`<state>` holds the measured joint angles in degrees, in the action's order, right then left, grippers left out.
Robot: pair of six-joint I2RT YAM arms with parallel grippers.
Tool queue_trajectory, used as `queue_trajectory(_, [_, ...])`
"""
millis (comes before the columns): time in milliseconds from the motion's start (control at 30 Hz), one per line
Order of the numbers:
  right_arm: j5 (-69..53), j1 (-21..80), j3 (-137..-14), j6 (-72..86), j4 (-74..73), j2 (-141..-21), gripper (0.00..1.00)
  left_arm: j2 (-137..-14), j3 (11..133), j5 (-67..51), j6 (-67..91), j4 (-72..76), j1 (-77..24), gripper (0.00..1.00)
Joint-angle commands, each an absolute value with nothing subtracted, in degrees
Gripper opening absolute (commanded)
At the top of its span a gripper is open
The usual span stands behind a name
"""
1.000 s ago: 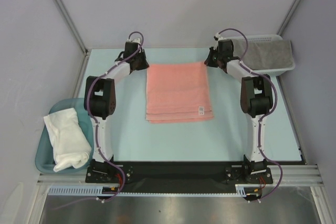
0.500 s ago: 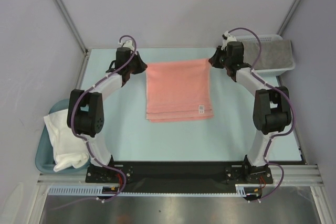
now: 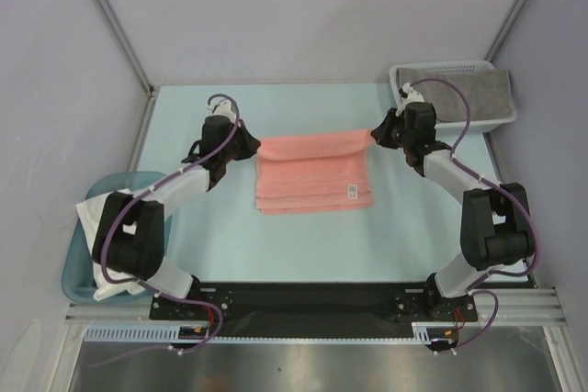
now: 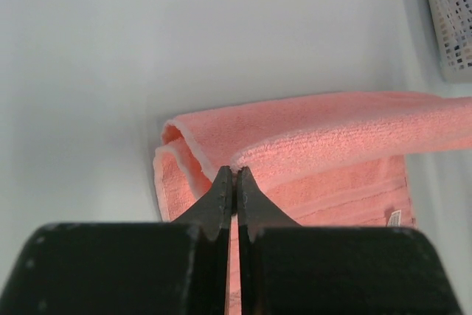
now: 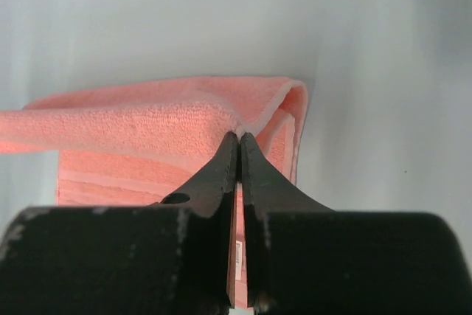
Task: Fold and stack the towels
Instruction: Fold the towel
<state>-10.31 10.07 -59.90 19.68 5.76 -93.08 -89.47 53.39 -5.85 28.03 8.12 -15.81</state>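
Observation:
A salmon-pink towel (image 3: 314, 176) lies mid-table, its far edge lifted and curled over toward the near edge. My left gripper (image 3: 254, 146) is shut on the towel's far left corner (image 4: 237, 164). My right gripper (image 3: 375, 135) is shut on the far right corner (image 5: 237, 130). The lifted edge hangs stretched between the two grippers above the layers below. A small white label (image 3: 351, 192) shows near the front right corner. A grey towel (image 3: 469, 94) sits in the basket and a white towel (image 3: 115, 245) lies in the teal tub.
The white mesh basket (image 3: 450, 69) stands at the back right corner. The teal tub (image 3: 78, 268) sits off the table's left edge beside the left arm. Pale walls close in the back and both sides.
Both grippers have pulled the pink towel's far edge up and toward the near side, so the towel looks shorter from above. Both arms have swung outward and lower.

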Motion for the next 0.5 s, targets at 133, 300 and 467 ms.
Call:
queue_trajectory(133, [-6.68, 12.39, -53.62, 21.44, 8.96, -85.26, 0.00, -80.69, 43.34, -1.32, 30.50, 14.59, -18.28, 0.00])
queue_trajectory(300, [-5.19, 13.88, -48.79, 22.59, 9.41, -82.62, 0.00, -78.40, 38.68, -1.32, 31.03, 16.17, -18.90, 0.00])
queue_trajectory(467, [-4.39, 14.15, -45.97, 23.20, 8.88, -80.07, 0.00, -76.21, 36.57, -1.14, 31.03, 16.96, -19.77, 0.00])
